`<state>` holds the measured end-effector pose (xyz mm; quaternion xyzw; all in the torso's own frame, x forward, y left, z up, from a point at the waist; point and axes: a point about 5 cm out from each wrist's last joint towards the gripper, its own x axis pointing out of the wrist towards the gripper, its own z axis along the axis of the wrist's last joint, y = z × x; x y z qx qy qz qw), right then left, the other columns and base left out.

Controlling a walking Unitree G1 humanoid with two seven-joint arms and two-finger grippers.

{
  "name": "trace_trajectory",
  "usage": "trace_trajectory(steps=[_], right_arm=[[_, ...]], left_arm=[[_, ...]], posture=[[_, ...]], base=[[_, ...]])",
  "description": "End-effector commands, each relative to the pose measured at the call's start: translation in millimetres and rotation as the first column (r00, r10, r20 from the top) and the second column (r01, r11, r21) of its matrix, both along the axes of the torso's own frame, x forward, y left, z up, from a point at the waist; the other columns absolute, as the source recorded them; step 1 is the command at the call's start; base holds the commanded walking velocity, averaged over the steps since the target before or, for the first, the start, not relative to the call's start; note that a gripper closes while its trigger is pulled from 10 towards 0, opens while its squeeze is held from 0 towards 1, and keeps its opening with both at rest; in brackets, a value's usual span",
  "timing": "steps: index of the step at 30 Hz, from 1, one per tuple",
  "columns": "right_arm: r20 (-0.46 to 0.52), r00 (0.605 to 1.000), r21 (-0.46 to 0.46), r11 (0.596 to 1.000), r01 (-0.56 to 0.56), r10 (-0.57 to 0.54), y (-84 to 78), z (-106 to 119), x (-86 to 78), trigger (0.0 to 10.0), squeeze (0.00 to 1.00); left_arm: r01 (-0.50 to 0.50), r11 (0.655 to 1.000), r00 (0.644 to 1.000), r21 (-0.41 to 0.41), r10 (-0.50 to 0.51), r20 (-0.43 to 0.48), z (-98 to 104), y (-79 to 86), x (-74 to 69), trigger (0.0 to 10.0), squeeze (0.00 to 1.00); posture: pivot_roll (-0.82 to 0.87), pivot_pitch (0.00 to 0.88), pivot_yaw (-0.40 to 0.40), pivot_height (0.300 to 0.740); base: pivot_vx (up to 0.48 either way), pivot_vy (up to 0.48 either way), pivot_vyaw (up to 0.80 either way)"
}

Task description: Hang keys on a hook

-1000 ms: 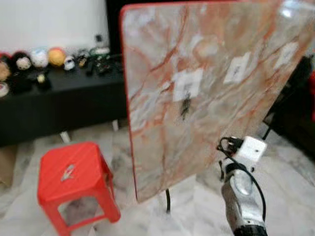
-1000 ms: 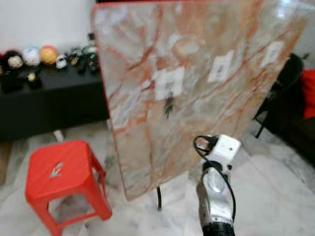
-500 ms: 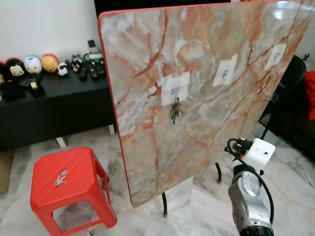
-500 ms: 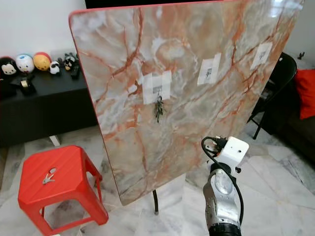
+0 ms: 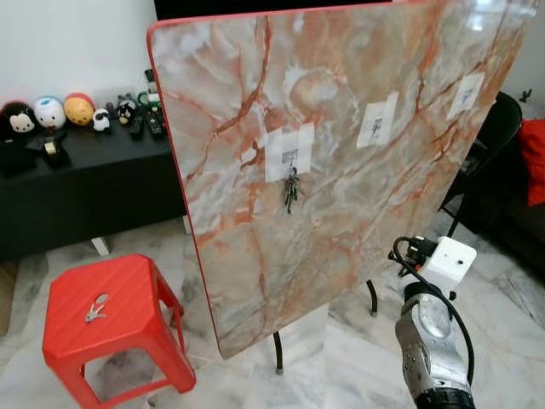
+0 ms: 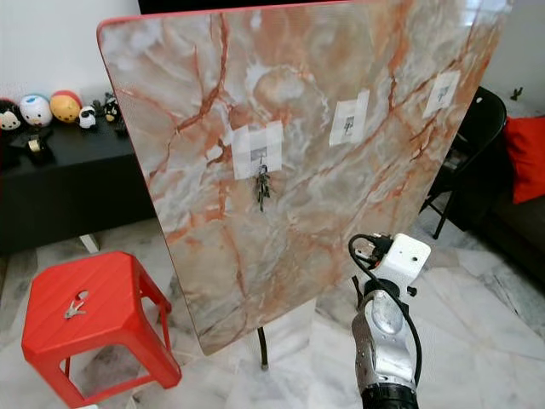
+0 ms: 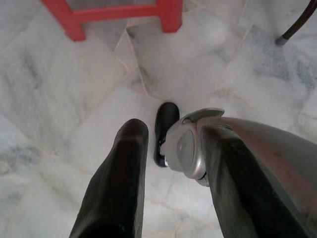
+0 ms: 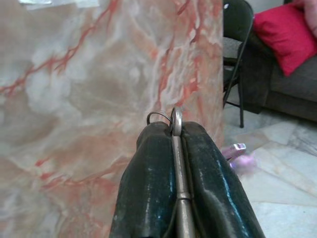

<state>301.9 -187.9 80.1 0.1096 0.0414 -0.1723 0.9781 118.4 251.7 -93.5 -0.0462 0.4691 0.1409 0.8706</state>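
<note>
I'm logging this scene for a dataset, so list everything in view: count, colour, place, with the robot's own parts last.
marble board: one, orange-veined, upright at centre.
hooks on white patches: three, across the board.
hung keys: one bunch, dark, on the leftmost hook.
stool: one, red, left of the board.
loose keys: one small bunch, silver, on the stool.
bench: one, black, behind, carrying toys.
chair: one, black, far right.
cushion: one, red, on a sofa.
right gripper: shut on a key ring, facing the board.
left gripper: open, over the floor.
</note>
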Motion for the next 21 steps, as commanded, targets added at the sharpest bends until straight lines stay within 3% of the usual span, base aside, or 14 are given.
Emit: trace_trajectory(steps=[1, 17, 21], right_arm=[[0.004, 1.0, 0.002, 1.0, -0.004, 0.004, 1.4, 2, 2.3, 10.0, 0.0], [0.003, 1.0, -0.002, 1.0, 0.015, -0.015, -2.6, 3, 3.6, 10.0, 0.0], [-0.001, 1.0, -0.003, 1.0, 0.017, -0.017, -3.2, 2, 3.6, 10.0, 0.0]], left_arm=[[-0.015, 1.0, 0.999, -0.012, 0.014, -0.029, -3, -2.4, -6.4, 10.0, 0.0], [-0.008, 1.0, 1.0, -0.021, 0.008, -0.021, -3, -5.4, -1.9, 10.0, 0.0], [0.003, 1.0, 1.0, -0.027, -0.003, 0.0, -1, -12.8, 10.6, 10.0, 0.0]], posture=[[0.06, 0.0, -0.08, 0.714], [0.06, 0.0, -0.083, 0.714], [0.06, 0.0, -0.084, 0.714]], base=[[0.0, 0.0, 0.0], [0.0, 0.0, 0.0], [0.123, 0.0, 0.0]])
